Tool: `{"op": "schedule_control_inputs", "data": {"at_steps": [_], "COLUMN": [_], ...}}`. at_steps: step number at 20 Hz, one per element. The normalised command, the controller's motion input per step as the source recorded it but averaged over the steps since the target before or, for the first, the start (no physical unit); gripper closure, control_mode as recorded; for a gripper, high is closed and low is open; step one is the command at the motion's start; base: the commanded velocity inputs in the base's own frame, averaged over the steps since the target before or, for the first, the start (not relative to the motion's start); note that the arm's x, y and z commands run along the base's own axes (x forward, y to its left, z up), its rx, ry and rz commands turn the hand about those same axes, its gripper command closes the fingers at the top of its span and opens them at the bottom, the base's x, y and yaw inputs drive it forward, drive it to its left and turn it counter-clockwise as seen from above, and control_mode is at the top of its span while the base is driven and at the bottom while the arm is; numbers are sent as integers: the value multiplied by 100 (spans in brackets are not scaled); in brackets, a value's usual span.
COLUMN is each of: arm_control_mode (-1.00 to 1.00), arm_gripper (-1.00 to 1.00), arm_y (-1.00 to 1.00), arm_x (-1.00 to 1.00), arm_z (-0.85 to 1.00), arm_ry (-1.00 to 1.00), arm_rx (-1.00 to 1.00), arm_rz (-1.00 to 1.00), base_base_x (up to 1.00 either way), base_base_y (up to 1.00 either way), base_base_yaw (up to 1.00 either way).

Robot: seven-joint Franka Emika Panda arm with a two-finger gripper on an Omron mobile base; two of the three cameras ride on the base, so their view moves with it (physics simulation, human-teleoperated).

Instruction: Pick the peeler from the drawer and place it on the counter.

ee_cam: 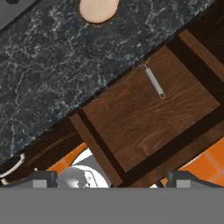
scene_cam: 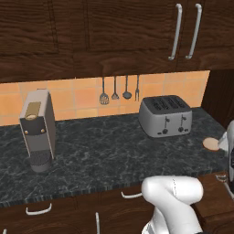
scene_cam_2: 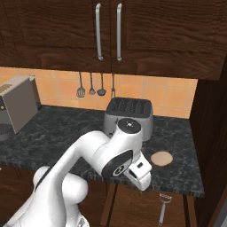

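Note:
The peeler (ee_cam: 154, 81) lies flat on the wooden floor of the open drawer (ee_cam: 140, 122), close to the black marbled counter (ee_cam: 48, 65). In the right base view the peeler (scene_cam_2: 163, 207) rests in the drawer (scene_cam_2: 133, 206) under the counter's front edge (scene_cam_2: 177, 188). My gripper (ee_cam: 111, 180) hovers above the drawer, open, with nothing between its widely spaced fingertips (ee_cam: 43, 178). The hand (scene_cam_2: 140, 174) hangs just left of and above the peeler.
A round tan disc (scene_cam_2: 161, 158) sits on the counter near the drawer. Behind it stands a grey toaster (scene_cam: 165, 115), and a coffee machine (scene_cam: 38, 129) stands at the left. Dark utensils (scene_cam: 119, 91) hang on the tiled wall.

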Motion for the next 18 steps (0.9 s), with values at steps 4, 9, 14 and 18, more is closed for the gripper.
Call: {"op": "schedule_control_inputs", "data": {"at_steps": [4, 9, 14, 18], "arm_control_mode": [-100, -100, -100, -100], "arm_gripper": [-100, -100, -100, -100], "arm_y": [-71, -58, -19, -7], "arm_x": [-6, 0, -7, -14], "arm_z": [-77, -87, -87, -76], "arm_ry": [0, 0, -4, -1], "arm_rx": [8, 2, -2, -2], "arm_rz": [-11, -5, 6, 10], "base_base_x": [0, 0, 0, 0], "base_base_y": [0, 0, 0, 0], "base_base_yaw": [0, 0, 0, 0]}}
